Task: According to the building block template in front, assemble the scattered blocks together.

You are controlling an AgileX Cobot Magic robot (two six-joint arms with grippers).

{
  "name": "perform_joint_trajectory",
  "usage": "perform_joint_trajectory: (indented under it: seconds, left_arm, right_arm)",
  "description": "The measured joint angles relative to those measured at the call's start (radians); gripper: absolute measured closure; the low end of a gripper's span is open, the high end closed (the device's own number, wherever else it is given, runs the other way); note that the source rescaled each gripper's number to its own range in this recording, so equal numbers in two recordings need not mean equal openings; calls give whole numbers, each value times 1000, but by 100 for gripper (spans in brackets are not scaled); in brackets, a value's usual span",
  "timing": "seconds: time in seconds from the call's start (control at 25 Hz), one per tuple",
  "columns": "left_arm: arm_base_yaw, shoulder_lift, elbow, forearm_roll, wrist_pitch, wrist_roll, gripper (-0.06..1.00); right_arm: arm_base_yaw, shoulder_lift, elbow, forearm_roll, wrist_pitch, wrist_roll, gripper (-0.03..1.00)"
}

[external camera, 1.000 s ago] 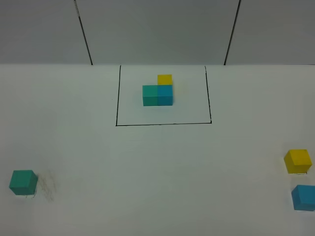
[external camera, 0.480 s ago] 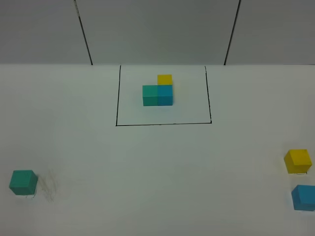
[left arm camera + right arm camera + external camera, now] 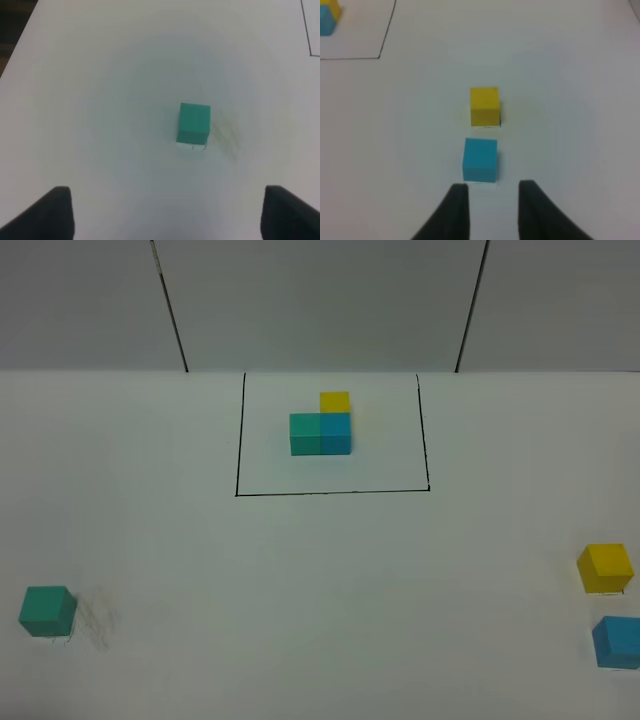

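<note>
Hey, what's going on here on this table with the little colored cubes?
Nothing is being held yet. The template, three joined cubes, sits inside a black outline at the far middle of the table. The loose cubes lie apart: the teal-green cube near the left edge, the yellow cube and blue cube near the right. The left gripper is open above the teal-green cube, and the right gripper is open just short of the blue cube.

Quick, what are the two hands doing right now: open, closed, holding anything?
Left hand: open wide, empty, teal-green cube ahead of it.
Right hand: open with a narrower gap, empty, just short of the blue cube.
</note>
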Motion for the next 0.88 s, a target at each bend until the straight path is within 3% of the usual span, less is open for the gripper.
perform_joint_trajectory:
  seconds: [0.24, 0.6, 0.88]
  left_arm:
    - [0, 369, -123, 5, -33, -21, 30]
    - [0, 789, -131, 0, -250, -32, 30]
    - [0, 1019, -132, -60, -374, -28, 30]
  right_arm:
    - [0, 0, 0, 0, 0, 0, 97]
    - [0, 0, 0, 0, 0, 0, 97]
    - [0, 0, 0, 0, 0, 0, 97]
